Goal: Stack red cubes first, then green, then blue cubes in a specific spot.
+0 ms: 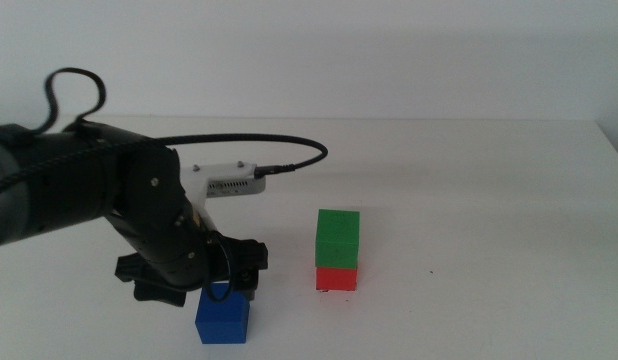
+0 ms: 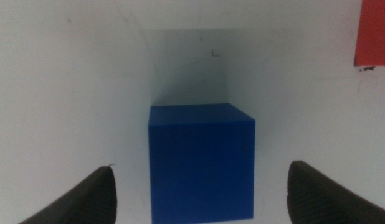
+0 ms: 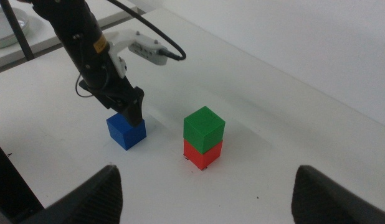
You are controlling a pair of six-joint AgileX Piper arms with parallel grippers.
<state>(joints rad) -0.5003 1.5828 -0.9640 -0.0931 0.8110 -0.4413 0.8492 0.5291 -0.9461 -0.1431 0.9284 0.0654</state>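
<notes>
Near the tabletop's [image 1: 489, 200] front edge: left gripper [image 1: 227, 287] over blue cube [image 1: 223, 318], jaws wide, straddling it; green cube [image 1: 338, 238] stacked on red cube [image 1: 336, 278] nearby; right gripper [image 3: 205, 193] raised, jaws wide.

The left arm [image 1: 79, 185] reaches in from the left side of the middle view, its dark, cable-wrapped forearm sloping down to a bent wrist; a black cable loops over the arm and another runs to the white wrist camera housing [image 1: 229, 182]; the left gripper [image 1: 229, 285] points downward near the table, its two dark jaws spread wide apart in the left wrist view, one at either lower corner; the right arm waits out of the middle view; the right gripper [image 3: 205, 199] is held well above the table, its jaws also wide apart.
</notes>
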